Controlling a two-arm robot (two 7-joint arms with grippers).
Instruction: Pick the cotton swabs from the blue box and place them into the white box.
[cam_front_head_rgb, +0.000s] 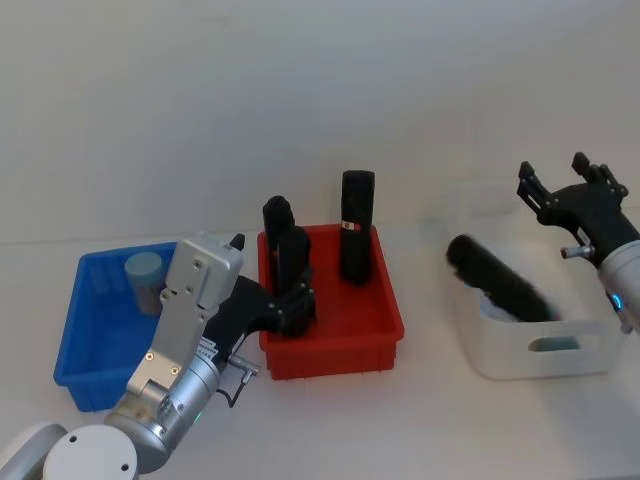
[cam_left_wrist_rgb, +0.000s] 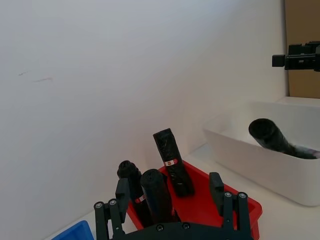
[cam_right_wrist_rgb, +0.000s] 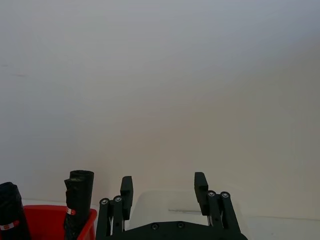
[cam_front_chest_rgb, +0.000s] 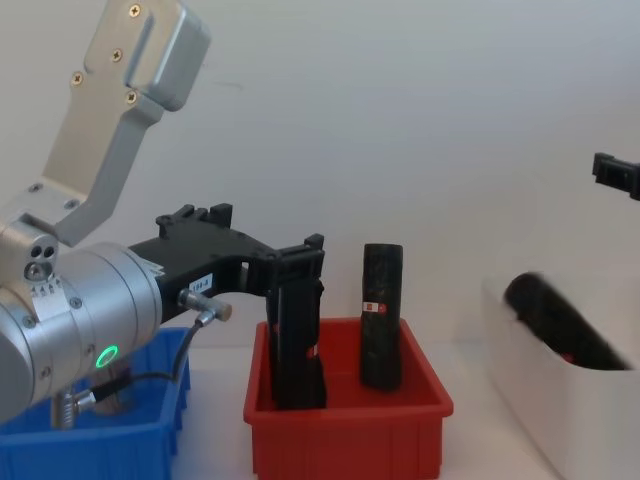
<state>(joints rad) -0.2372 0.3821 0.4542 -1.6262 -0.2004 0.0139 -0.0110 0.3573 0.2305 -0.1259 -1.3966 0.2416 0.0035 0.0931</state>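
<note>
Nearest to you, the left tool sits low over the front-left corner of the red bin, with its fingers standing apart and nothing between them. In the left wrist view the black upright handles rise just beyond those fingers. The arm's silver housing crosses in front of the blue box, which rests on the white worktop at your left, just beside the red bin.

One jar of cotton swabs stands upright in the blue box, toward its far side, its pale lid uppermost. Whether more jars lie behind the arm you cannot tell.

Three black handles stand in the red bin: two close together at its left side and one taller handle with a red band toward the far right corner.

At your right, the white box sits apart from the red bin. A black handle-shaped object leans tilted inside it, and a pale blue-grey item lies on its floor near the front wall; what that item is cannot be told.

Farthest off, the right tool hangs in the air above the far right side of the white box, its fingers spread apart and empty.
</note>
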